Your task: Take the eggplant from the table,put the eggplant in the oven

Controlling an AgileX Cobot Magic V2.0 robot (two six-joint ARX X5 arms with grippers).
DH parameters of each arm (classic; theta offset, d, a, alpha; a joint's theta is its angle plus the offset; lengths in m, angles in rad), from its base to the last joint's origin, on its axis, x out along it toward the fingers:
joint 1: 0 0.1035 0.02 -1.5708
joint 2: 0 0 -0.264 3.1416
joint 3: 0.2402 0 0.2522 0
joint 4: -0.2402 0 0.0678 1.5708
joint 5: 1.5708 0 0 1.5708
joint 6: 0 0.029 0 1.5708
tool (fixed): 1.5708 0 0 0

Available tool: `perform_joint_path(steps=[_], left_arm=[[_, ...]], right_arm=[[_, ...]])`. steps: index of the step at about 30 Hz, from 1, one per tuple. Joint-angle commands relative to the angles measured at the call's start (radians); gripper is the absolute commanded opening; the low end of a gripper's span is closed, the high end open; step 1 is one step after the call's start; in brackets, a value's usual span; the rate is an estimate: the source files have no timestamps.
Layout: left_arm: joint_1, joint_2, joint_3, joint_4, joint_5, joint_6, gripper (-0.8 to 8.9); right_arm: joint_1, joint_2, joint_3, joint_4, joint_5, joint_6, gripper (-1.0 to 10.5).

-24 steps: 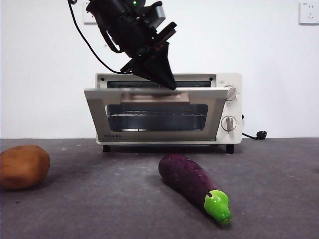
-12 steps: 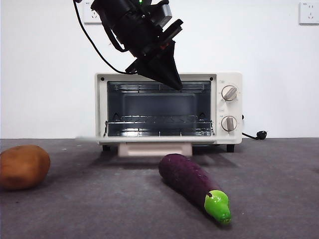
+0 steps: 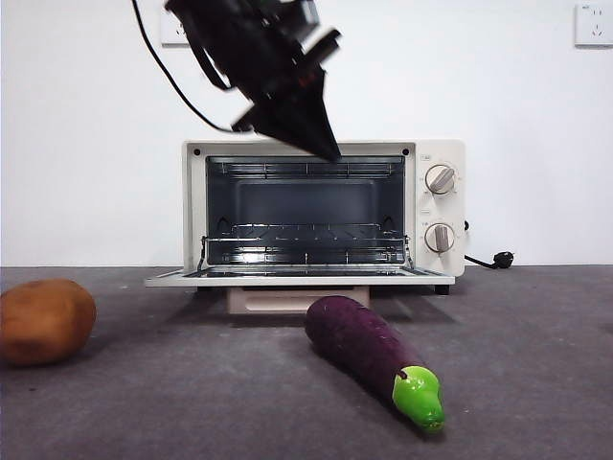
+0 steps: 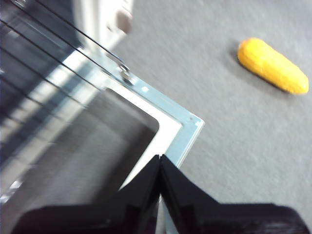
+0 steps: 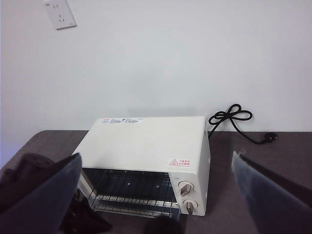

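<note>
The dark purple eggplant point(image 3: 369, 350) with its lime-green cap lies on the grey table point(image 3: 536, 364) just in front of the oven point(image 3: 426, 206), untouched. The cream oven stands open, its door point(image 3: 297, 279) lying flat and the wire rack showing inside. My left gripper point(image 3: 329, 149) hangs shut and empty at the oven's upper front edge. In the left wrist view the left gripper point(image 4: 160, 160) points down over a corner of the lowered door point(image 4: 175, 131). My right gripper point(image 5: 157, 157) is open, high above and in front of the oven point(image 5: 146, 141), holding nothing.
An orange-brown potato point(image 3: 43, 321) sits on the table at the far left. A yellow corn cob point(image 4: 273, 66) lies on the table beside the oven. The oven's power cord point(image 3: 493, 259) trails off to its right along the wall.
The oven door has swung from half open down to flat. My left gripper has lifted a little, staying shut.
</note>
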Motion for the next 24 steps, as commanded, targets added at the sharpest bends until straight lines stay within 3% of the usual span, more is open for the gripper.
perform_joint_path(steps=[1,8,14,24], left_arm=[[0.021,-0.069,-0.009,0.012,0.006,0.007,-0.06],[0.096,-0.255,-0.009,0.041,-0.01,-0.063,-0.06],[0.172,-0.434,-0.009,0.043,-0.024,-0.074,-0.06],[0.267,-0.665,-0.009,-0.001,-0.164,-0.105,-0.06]], right_arm=[[0.001,0.001,0.002,0.005,-0.004,-0.003,6.9],[0.001,0.009,0.002,-0.002,-0.004,-0.002,6.9],[0.001,0.014,0.002,-0.001,-0.019,0.002,6.9],[0.001,0.014,0.002,-0.001,-0.038,0.003,6.9]])
